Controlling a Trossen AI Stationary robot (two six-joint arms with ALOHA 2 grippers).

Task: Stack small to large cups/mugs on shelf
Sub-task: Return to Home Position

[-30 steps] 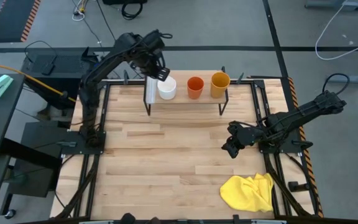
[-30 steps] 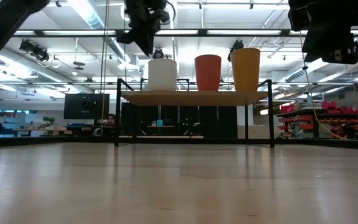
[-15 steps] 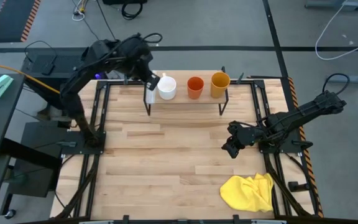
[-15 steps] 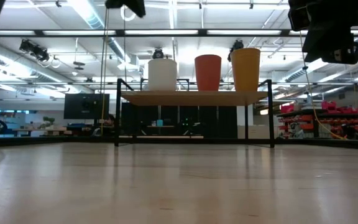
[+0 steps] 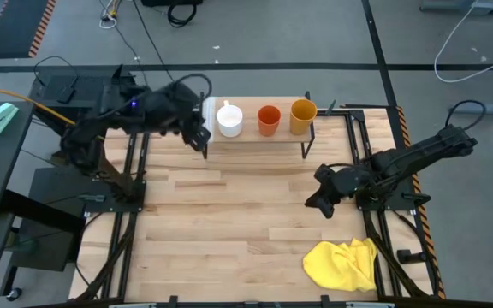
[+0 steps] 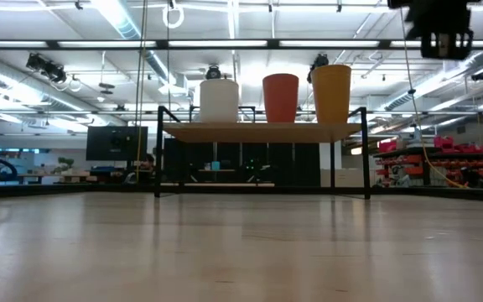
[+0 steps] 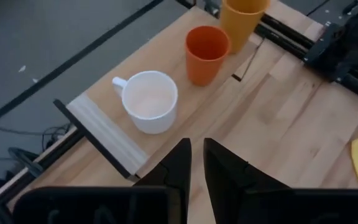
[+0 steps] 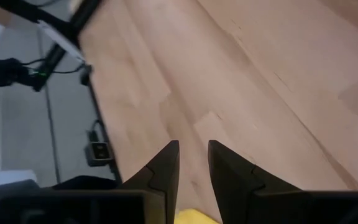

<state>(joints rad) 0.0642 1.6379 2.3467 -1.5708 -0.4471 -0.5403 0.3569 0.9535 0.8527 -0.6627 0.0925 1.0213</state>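
**Three cups stand in a row on the far shelf, and both arms hold nothing.**

The left jaws hang just off the left end of the low, black-legged shelf with a light wooden top (image 5: pixel 285 139), nearly together and empty. On its board, left to right and apart, stand a white handled mug (image 5: pixel 229 121), an orange-red cup (image 5: pixel 269 120) and a taller yellow-orange cup (image 5: pixel 303 115). All look stiff, light, smooth and easily tipped. I'd pinch one rim wall from above, the mug's opposite its handle. The right jaws, also nearly together, hover over the right side of the pale wooden counter (image 5: pixel 229 222).
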